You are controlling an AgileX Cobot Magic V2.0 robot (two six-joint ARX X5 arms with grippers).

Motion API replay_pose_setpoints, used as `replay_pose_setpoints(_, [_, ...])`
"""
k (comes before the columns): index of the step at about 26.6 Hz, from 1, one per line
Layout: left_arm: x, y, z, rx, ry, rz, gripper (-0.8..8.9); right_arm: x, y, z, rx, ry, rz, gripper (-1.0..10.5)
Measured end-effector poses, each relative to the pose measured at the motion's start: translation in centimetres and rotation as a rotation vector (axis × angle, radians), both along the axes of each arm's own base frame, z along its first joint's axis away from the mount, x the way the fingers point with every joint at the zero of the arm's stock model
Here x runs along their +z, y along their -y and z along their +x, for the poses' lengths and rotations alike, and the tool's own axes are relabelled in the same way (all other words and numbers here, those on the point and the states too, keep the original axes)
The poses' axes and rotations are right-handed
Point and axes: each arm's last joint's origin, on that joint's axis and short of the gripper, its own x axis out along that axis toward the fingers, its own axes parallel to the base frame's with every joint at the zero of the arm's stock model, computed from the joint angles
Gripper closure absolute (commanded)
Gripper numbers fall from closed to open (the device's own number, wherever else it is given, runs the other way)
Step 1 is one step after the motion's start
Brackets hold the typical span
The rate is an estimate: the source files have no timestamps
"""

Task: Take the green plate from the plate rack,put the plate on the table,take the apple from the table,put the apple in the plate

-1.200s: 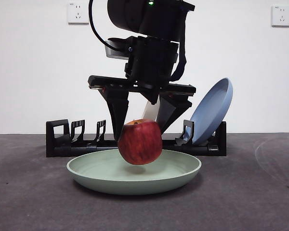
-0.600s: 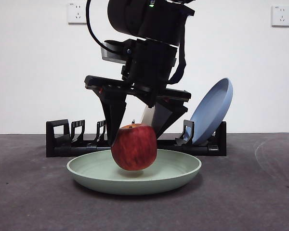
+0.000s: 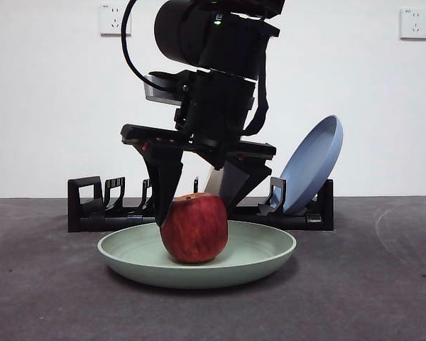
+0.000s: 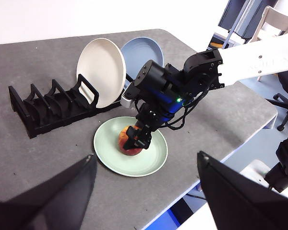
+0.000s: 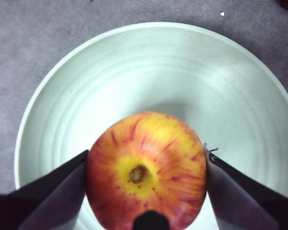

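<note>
The red apple (image 3: 194, 229) rests in the middle of the green plate (image 3: 266, 250), which lies flat on the table (image 3: 376, 291) in front of the black plate rack (image 3: 85, 206). My right gripper (image 3: 194, 213) reaches down from above with a jaw against each side of the apple. The right wrist view shows the apple (image 5: 146, 170) from above, stem up, between the jaws of that gripper (image 5: 146, 155), over the plate (image 5: 134, 72). My left gripper (image 4: 144, 191) is open and empty, high over the table, looking down on the plate (image 4: 110, 155), the apple (image 4: 126, 143) and the rack (image 4: 43, 108).
A blue plate (image 3: 312, 163) leans in the rack's right end, and a cream-white plate (image 4: 101, 69) stands in the rack beside it. The table's edge (image 4: 221, 158) runs near the green plate on the right arm's side.
My right gripper has lowered the apple and shifted it slightly left. It hung above the plate before and now rests on the plate's floor.
</note>
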Motion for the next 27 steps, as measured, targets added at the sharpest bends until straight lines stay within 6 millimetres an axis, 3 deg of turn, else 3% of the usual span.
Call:
replay_pose_setpoints(6, [0.0, 0.0, 0.0, 0.003, -0.004, -0.005, 4.64, -2.1, 0.5, 0.3, -0.014, -0.063, -0.067, 4.3])
replay_pose_setpoints(12, [0.0, 0.0, 0.0, 0.006, -0.003, -0.004, 4.64, -0.7, 0.4, 0.4, -0.014, -0.081, -0.087, 4.3])
replay_pose_setpoints(18, [0.0, 0.0, 0.0, 0.006, -0.003, -0.004, 4.64, 4.7, -0.2, 1.0, 0.008, -0.076, -0.093, 4.4])
replay_pose_setpoints(23, [0.0, 0.0, 0.0, 0.014, 0.000, -0.003, 4.64, 11.1, 0.2, 0.6, 0.060, -0.063, -0.097, 4.4])
replay_pose_setpoints(27, [0.0, 0.0, 0.2, 0.057, 0.015, 0.007, 4.64, 16.5, 1.7, -0.8, 0.089, 0.018, -0.035, 4.4])
